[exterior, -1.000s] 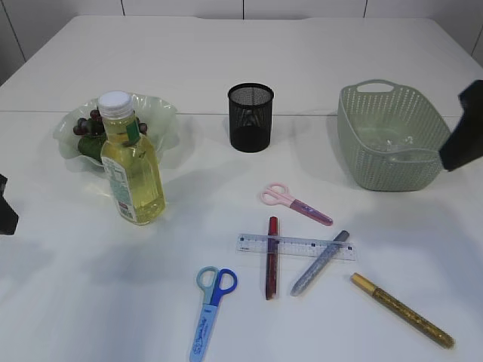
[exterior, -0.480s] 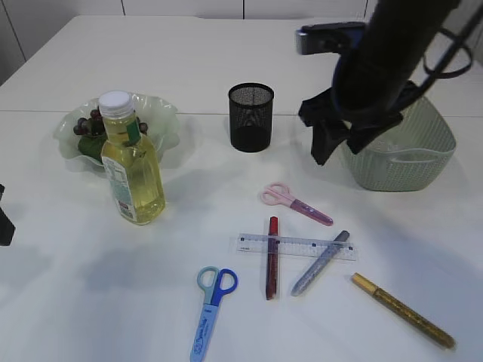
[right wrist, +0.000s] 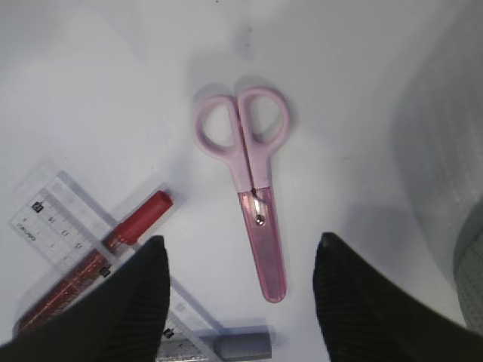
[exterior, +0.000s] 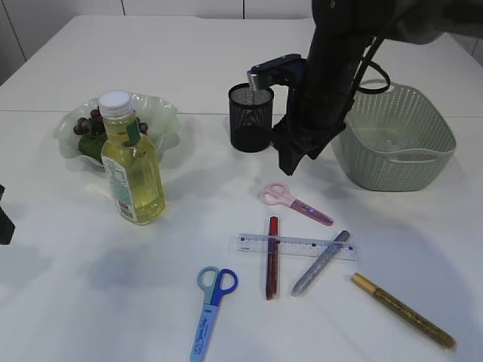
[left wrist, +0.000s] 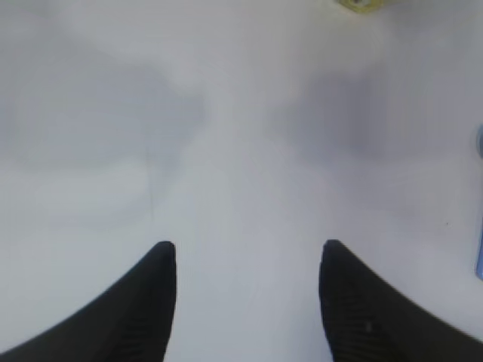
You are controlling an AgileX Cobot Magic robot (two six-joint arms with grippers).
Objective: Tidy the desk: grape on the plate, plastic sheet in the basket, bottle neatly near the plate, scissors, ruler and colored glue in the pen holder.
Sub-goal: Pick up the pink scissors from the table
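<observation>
My right gripper [exterior: 290, 160] hangs open beside the black mesh pen holder [exterior: 250, 117], above the pink scissors [exterior: 294, 202]. The wrist view shows these scissors [right wrist: 249, 173] lying flat just ahead of my open right gripper [right wrist: 241, 245], nothing held. The clear ruler [exterior: 296, 246] lies across red glue [exterior: 271, 256] and silver glue [exterior: 321, 262]; gold glue [exterior: 402, 309] and blue scissors [exterior: 211, 302] lie nearer the front. The bottle [exterior: 132, 166] stands upright before the plate [exterior: 162, 113] holding grapes [exterior: 89, 127]. My left gripper [left wrist: 247, 249] is open over bare table.
The green basket [exterior: 392, 136] stands at the right, close behind my right arm, with something clear inside. Part of the left arm [exterior: 4, 219] shows at the left edge. The ruler [right wrist: 53, 226] and red glue [right wrist: 113, 241] lie left of the right fingers.
The right arm has swung in from the right edge, past the basket, to hang over the pink scissors. The left arm has hardly moved.
</observation>
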